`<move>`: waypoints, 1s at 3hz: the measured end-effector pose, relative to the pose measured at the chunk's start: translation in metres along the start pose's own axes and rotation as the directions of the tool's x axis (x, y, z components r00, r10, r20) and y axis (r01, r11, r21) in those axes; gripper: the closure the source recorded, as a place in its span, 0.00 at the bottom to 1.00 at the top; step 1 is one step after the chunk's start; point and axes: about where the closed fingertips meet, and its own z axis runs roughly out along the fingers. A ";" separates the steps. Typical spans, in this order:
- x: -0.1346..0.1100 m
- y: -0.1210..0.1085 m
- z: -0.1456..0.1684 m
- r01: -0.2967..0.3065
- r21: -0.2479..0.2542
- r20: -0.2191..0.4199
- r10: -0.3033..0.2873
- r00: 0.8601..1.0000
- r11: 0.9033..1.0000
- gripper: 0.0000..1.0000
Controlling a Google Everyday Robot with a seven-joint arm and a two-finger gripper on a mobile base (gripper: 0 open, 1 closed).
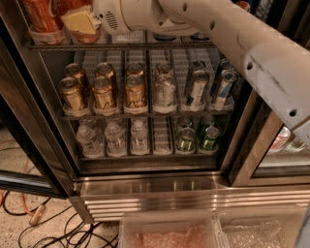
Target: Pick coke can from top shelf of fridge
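Fridge (155,198) stands with door open, three racks in view. Robot arm (232,38), white, crosses the upper frame from the right and reaches in at the upper left. Top shelf (145,46) shows only along its front edge, at the top of the view; clear holders (46,36) sit along that edge at the left. Rack below carries gold-brown cans (101,92) on the left and blue cans (218,87) on the right; not wanted. Coke can (42,13) stands upright in the far-left holder of the top shelf, cut off by the upper edge, white script partly showing. A second red can (70,5) stands just to its right, mostly hidden. Gripper (77,22) is at top-shelf height, directly in front of that second can and just beside the first; its cream-coloured tip overlaps the holder rim there. The gripper is partly open and closing; cannot tell whether it touches either can; nothing reads as lifted clear of the shelf. Judgement: the reach is at its end and the grasp is the step in hand, not yet done. The next move likely calls for finishing the close squarely around one can's body, then lifting enough to clear the holder's lip before drawing back out past the door frame. The neighbouring can sits close, so a skewed approach could nudge it.
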 end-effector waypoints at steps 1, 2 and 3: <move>-0.001 -0.002 0.001 0.000 0.000 0.000 0.000 1.000 1.000 0.95; 0.002 0.001 0.002 0.000 -0.002 0.004 0.000 1.000 1.000 1.00; 0.000 0.000 0.000 0.006 0.002 0.007 -0.006 1.000 1.000 1.00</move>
